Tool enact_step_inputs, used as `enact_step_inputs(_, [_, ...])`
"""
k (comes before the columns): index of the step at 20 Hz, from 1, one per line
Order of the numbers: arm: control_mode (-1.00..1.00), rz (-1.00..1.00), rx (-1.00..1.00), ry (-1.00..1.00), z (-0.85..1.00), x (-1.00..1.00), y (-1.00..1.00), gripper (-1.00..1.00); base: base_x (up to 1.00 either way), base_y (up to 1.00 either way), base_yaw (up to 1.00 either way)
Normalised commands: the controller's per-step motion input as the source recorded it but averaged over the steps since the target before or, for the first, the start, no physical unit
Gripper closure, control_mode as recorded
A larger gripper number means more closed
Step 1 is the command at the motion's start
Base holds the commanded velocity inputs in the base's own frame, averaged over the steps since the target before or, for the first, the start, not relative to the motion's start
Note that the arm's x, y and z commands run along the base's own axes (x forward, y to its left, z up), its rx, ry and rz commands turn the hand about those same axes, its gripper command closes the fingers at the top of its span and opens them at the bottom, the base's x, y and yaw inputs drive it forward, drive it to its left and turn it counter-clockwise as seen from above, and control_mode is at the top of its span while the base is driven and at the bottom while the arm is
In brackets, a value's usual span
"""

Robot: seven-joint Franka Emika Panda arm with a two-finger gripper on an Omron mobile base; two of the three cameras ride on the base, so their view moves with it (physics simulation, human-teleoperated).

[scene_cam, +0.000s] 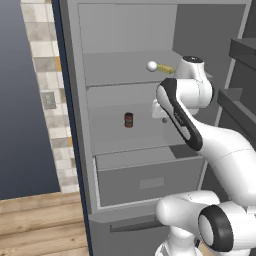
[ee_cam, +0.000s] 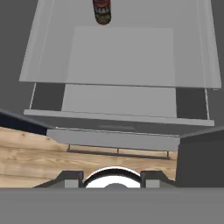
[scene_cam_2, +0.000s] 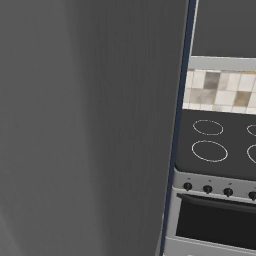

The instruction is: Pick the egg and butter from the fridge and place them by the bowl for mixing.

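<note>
The egg [scene_cam: 152, 65] and the butter [scene_cam: 167, 69] lie touching on the upper shelf of the open fridge [scene_cam: 75, 125]; a red can [scene_cam: 128, 120] sits one shelf lower. Step in hand — reaching for them. The gripper [ee_cam: 112, 180] looks down past the drawer [ee_cam: 122, 105]; it is open — next it must turn toward that shelf.

Flat, even light is falling across every view, with no single source showing. The fridge [scene_cam: 135, 145] interior is reading pale grey, its right inner wall and upper back corner shading darker. No glare is showing. Edges are staying sharp, free of blur and bending. In the right base view a broad grey panel [scene_cam_2: 85, 125] is darkening gently toward its right side.
</note>
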Motion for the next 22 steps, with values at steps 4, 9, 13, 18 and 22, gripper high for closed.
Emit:
enact_step_inputs(4, [-1.00, 0.00, 0.00, -0.19, 0.31, -0.02, 0.00, -1.00, 0.00, 0.00, 0.00])
enact_step_inputs(9, [-1.00, 0.00, -0.07, -0.42, 0.84, -0.13, 0.00, -1.00, 0.00, 0.00, 0.00])
enact_step_inputs(13, [-1.00, 0.00, 0.00, -0.32, 0.71, -0.06, 0.00, -1.00, 0.00, 0.00, 0.00])
enact_step_inputs(18, [-1.00, 0.00, 0.12, -0.13, 0.26, -0.01, -0.14, -1.00, 0.00, 0.00, 0.00])
enact_step_inputs(22, [-1.00, 0.00, 0.02, -0.22, 0.65, 0.07, -0.13, -1.00, 0.00, 0.00, 0.00])
